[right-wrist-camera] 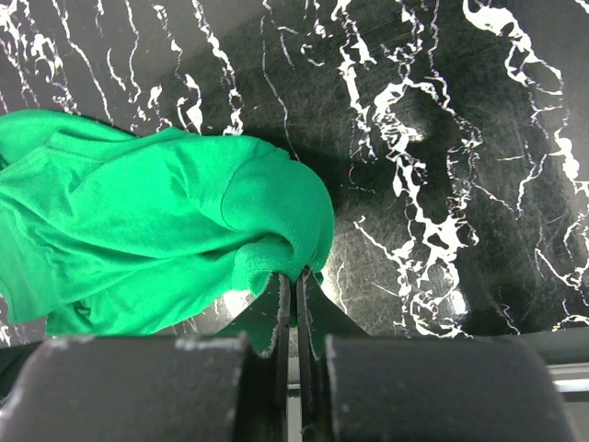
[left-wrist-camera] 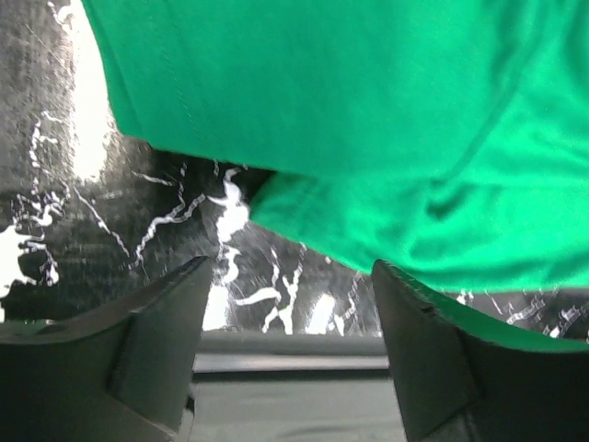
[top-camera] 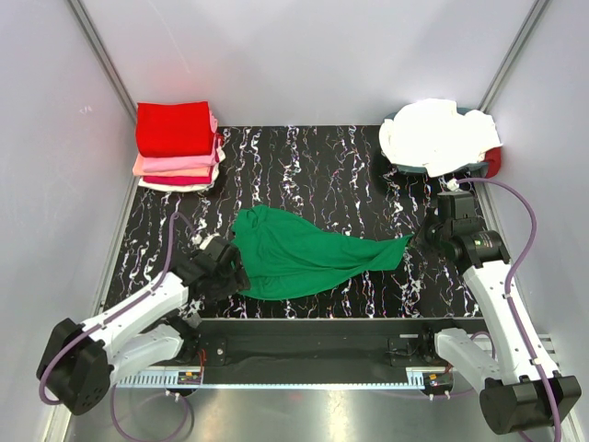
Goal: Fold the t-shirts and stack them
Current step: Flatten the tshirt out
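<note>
A bright green t-shirt [top-camera: 299, 253] lies crumpled and stretched across the middle of the black white-veined mat [top-camera: 313, 166]. My right gripper [top-camera: 416, 242] is shut on its right end; in the right wrist view [right-wrist-camera: 296, 273] the cloth [right-wrist-camera: 166, 230] is pinched between the closed jaws. My left gripper [top-camera: 228, 272] is at the shirt's left lower edge, open and empty; in the left wrist view [left-wrist-camera: 290, 276] its fingers stand wide apart just below the green cloth [left-wrist-camera: 368, 120]. A folded stack of red, pink and cream shirts [top-camera: 177, 145] sits at the back left.
A heap of white shirts [top-camera: 437, 136] lies in a dark bin at the back right, with a bit of red beside it [top-camera: 494, 161]. Grey walls enclose the mat. A metal rail [top-camera: 313, 345] runs along the near edge.
</note>
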Controlling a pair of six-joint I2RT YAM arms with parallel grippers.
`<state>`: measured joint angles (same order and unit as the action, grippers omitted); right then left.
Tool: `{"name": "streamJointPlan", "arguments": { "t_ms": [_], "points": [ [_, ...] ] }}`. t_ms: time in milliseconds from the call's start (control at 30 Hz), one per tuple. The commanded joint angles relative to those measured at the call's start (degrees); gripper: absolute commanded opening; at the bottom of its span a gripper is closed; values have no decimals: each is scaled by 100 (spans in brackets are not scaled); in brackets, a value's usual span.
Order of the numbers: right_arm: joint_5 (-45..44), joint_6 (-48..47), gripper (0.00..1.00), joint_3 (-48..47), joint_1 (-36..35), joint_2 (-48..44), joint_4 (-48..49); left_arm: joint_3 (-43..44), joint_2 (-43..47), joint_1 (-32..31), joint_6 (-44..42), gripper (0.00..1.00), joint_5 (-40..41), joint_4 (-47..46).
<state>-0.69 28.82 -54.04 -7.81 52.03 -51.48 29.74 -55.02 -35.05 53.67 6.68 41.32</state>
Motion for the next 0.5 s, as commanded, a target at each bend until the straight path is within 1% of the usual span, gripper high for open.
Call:
{"name": "streamJointPlan", "arguments": {
  "t_ms": [0,200,233,367,400,467],
  "points": [
    [192,-122,0,-124,8,-97,95,-196,-122,86,91,72,18,-633],
    [227,-140,0,-124,8,-62,103,-346,-307,130,152,68,105,-941],
    [227,-148,0,-133,-1,-53,103,-372,-359,138,144,66,106,-1020],
    [236,-157,0,-98,8,-35,112,-504,-509,147,161,62,79,-1249],
    [236,-149,0,-98,8,-35,112,-504,-535,147,161,58,97,-1284],
    [236,-157,0,-107,8,-17,112,-504,-588,147,144,56,123,-1354]
  ]
}}
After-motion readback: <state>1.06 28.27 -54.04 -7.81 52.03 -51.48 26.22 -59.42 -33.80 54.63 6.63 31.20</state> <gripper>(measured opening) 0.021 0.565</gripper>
